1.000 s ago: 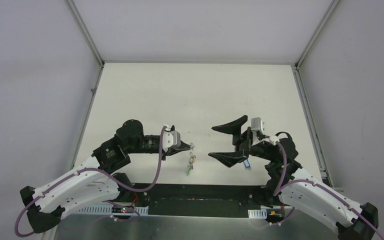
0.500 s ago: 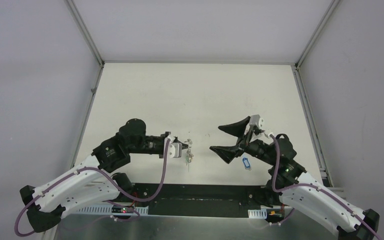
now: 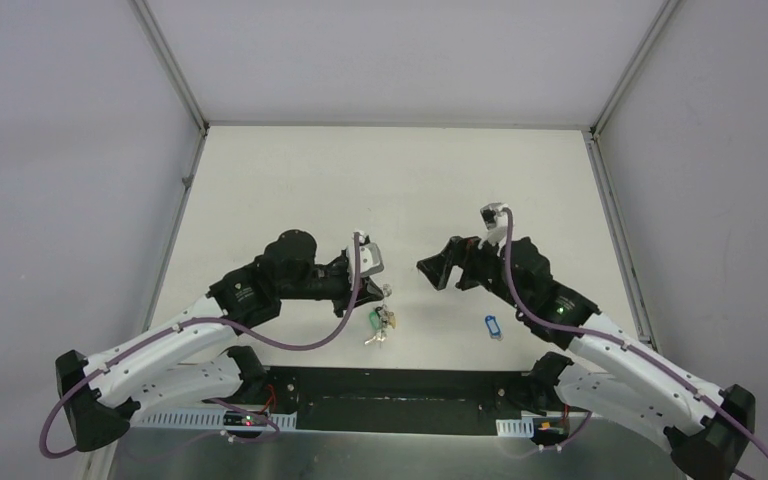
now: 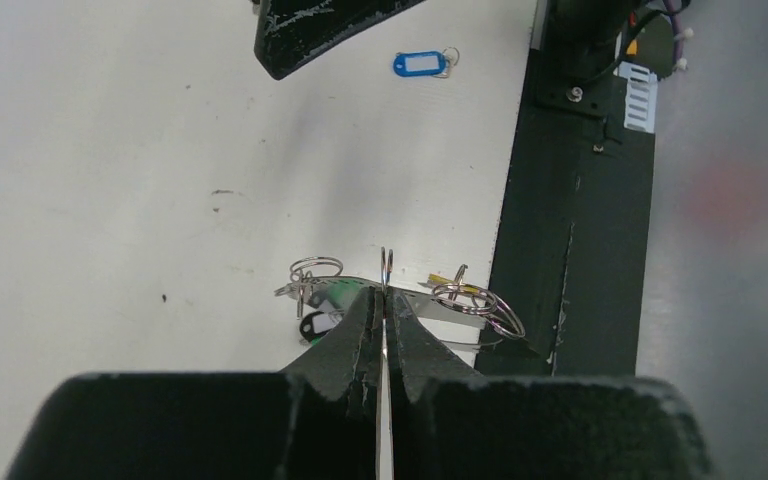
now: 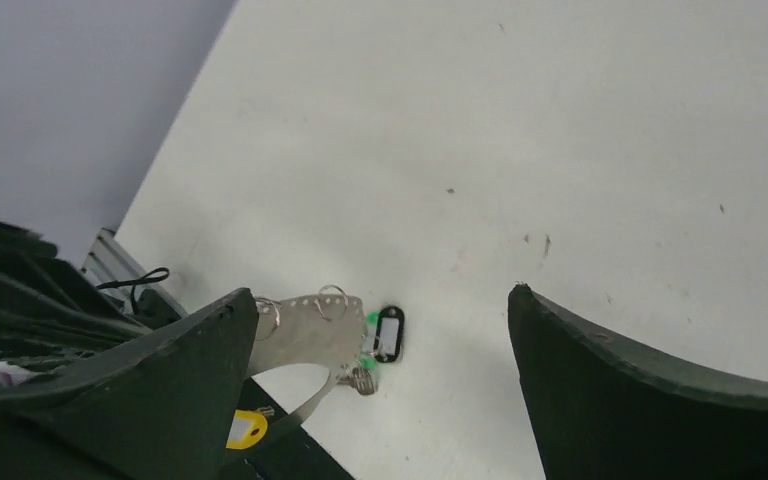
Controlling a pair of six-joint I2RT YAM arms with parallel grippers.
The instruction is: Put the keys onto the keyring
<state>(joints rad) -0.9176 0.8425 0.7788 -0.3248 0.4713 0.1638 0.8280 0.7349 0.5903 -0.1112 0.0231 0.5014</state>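
Note:
My left gripper (image 3: 378,292) is shut edge-on on the keyring (image 4: 385,262), a thin grey metal band with small holes and silver split rings (image 4: 480,303) along it. Keys with a green tag (image 4: 337,296), a black tag (image 4: 312,327) and a yellow tag (image 4: 449,282) hang from it just above the table. In the right wrist view the keyring (image 5: 305,330) shows with the black tag (image 5: 389,334) and the yellow tag (image 5: 245,428). My right gripper (image 3: 440,270) is open and empty, facing the keyring from the right. A loose key with a blue tag (image 3: 493,327) lies flat on the table.
The black base plate (image 3: 410,385) runs along the table's near edge, right below the hanging keys. Grey walls (image 3: 70,150) and metal rails (image 3: 615,210) close in the white table on three sides.
My left gripper has turned a little with the keyring. My right gripper has swung left and tilted down towards the keyring. The blue-tagged key has not moved.

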